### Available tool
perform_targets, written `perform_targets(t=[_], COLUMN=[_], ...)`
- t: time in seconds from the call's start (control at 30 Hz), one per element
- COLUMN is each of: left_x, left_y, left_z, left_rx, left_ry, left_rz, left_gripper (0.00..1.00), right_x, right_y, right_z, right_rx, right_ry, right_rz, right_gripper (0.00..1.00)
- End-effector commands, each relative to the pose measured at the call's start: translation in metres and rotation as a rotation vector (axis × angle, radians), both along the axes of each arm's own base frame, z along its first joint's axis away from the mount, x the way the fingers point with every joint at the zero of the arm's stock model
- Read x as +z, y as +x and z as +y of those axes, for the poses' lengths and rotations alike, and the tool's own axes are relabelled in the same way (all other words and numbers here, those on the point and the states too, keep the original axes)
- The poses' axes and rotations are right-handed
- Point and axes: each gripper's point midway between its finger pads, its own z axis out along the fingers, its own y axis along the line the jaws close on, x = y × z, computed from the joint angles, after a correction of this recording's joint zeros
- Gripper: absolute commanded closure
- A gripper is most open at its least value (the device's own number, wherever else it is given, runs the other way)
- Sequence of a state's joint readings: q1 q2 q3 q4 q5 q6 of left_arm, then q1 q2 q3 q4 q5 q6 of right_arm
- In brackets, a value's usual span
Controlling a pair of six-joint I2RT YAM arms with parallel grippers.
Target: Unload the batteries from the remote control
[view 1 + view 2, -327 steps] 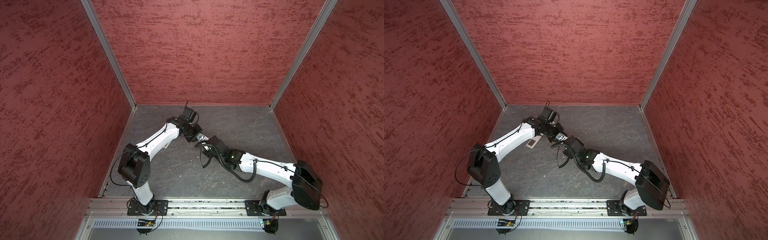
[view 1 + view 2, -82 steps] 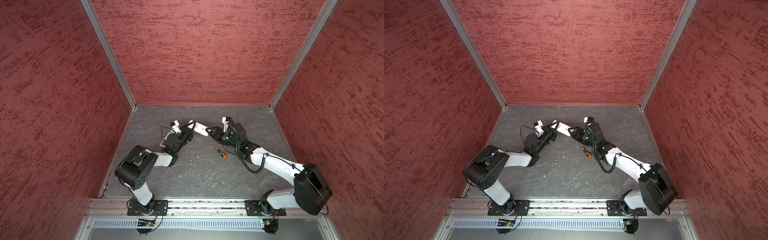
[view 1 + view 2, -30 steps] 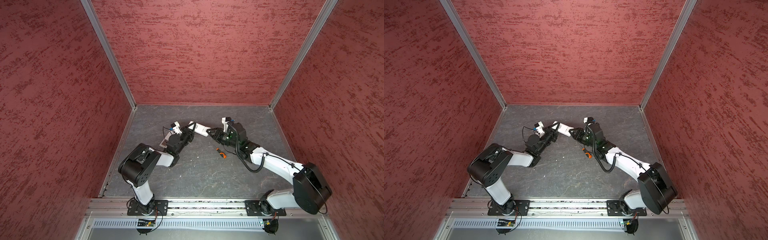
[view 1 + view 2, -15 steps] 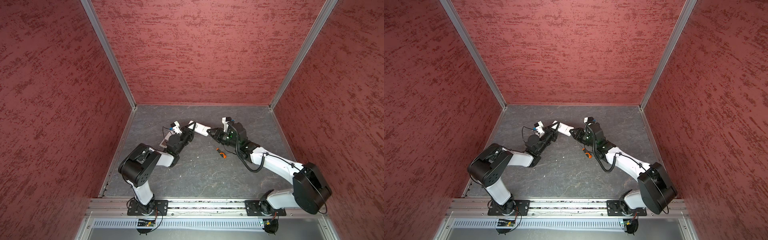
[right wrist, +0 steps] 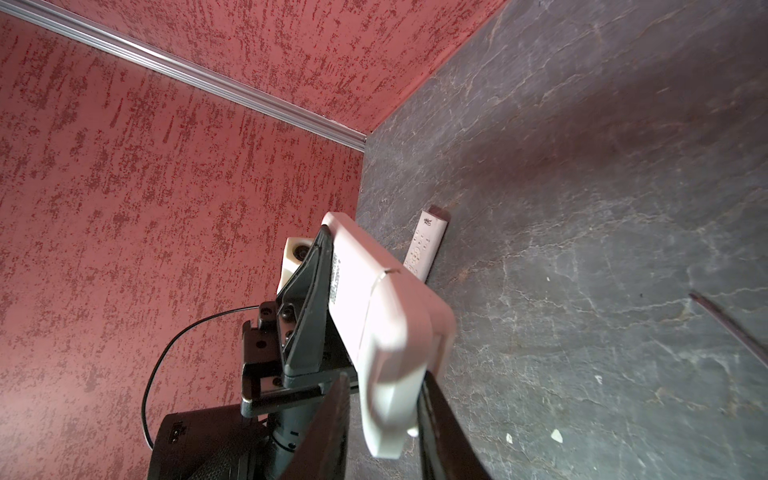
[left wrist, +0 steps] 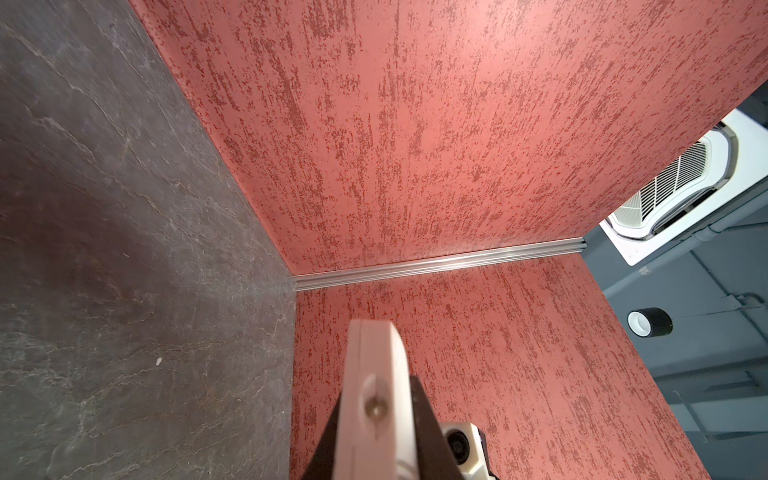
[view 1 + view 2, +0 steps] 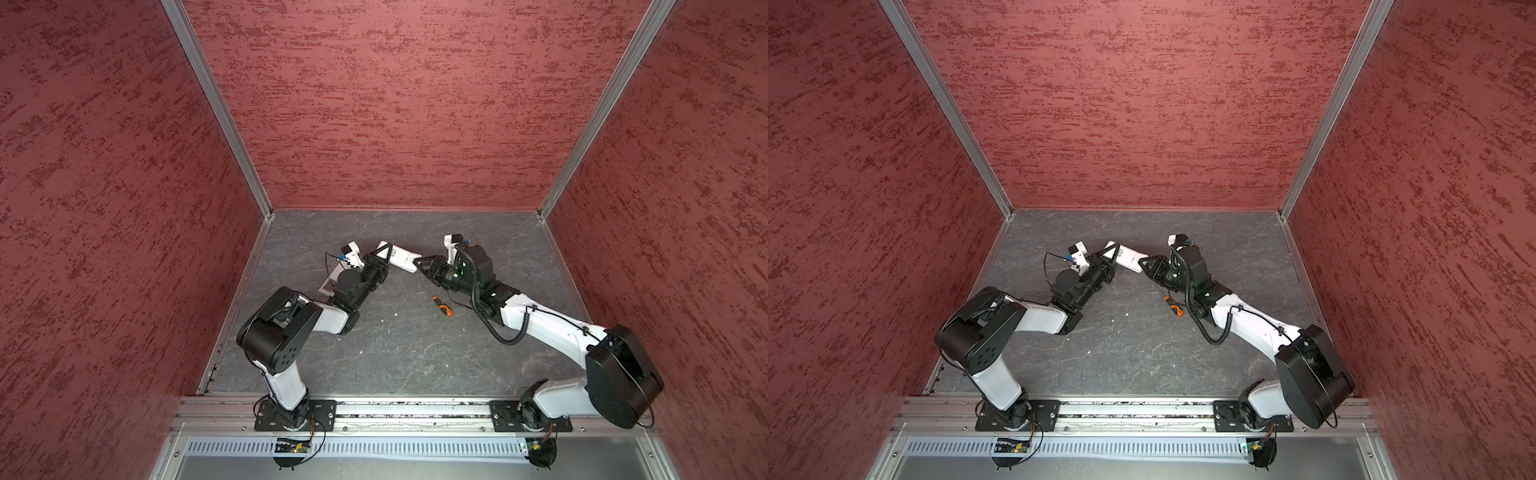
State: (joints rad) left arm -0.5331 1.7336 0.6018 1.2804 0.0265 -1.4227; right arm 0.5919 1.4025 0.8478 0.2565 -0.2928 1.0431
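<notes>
The batteries show in no view. The white remote control [image 7: 400, 261] has its back cover [image 5: 399, 332] fitted, so the compartment is concealed and its contents cannot be told. The remote control is held clear of the bench [image 7: 395, 353], spanning the gap between the two arms towards the rear.

The left fingers [image 5: 309, 291] are clamped on one end. The right fingers [image 5: 436, 415] stand open around the cover end, one on each side.

In the left wrist view the remote control [image 6: 370, 374] appears edge-on and is cut off at the frame edge. It hides most of the left fingers [image 6: 424, 424]. The screwdriver's thin dark shaft [image 5: 731, 324] runs out of the right wrist view. In a top view the left arm hides most of a second remote [image 7: 328, 284].

Compared with half a second and one second earlier, both arms, the remote control and the screwdriver [image 7: 441, 305] occupy the same positions.

- **Top views only:** the screwdriver's handle lying on the bench beside the right forearm.
- **Right wrist view only:** the cover seam [image 5: 384, 272], and the keypad face of the second remote [image 5: 428, 241] lying flat on the bench.
- **Left wrist view only:** a screw head [image 6: 376, 409] on the remote control's narrow edge.
</notes>
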Motion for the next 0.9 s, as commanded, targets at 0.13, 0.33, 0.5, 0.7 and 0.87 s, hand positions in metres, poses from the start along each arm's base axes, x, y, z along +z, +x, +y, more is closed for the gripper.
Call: perform_targets(t=[0.13, 0.33, 0.5, 0.7, 0.87], left_x=[0.010, 0.013, 0.009, 0.010, 0.012], left_y=[-0.014, -0.017, -0.018, -0.017, -0.018], left_z=[-0.023, -0.031, -0.030, -0.029, -0.029], left_rx=[-0.092, -0.111, -0.110, -0.102, -0.102], left_ry=[0.014, 0.017, 0.033, 0.050, 0.048], left_rz=[-0.054, -0.067, -0.068, -0.079, -0.086], left_gripper=[1.00, 1.00, 1.00, 1.00, 1.00], right_x=[0.022, 0.019, 0.022, 0.022, 0.021], right_y=[0.000, 0.000, 0.000, -0.002, -0.001], right_z=[0.004, 0.005, 0.005, 0.004, 0.004], right_rx=[0.014, 0.018, 0.021, 0.017, 0.011], right_ry=[0.058, 0.062, 0.071, 0.078, 0.079], right_rz=[-0.037, -0.030, -0.035, -0.025, -0.024], right_gripper=[0.73, 0.74, 0.74, 0.76, 0.79])
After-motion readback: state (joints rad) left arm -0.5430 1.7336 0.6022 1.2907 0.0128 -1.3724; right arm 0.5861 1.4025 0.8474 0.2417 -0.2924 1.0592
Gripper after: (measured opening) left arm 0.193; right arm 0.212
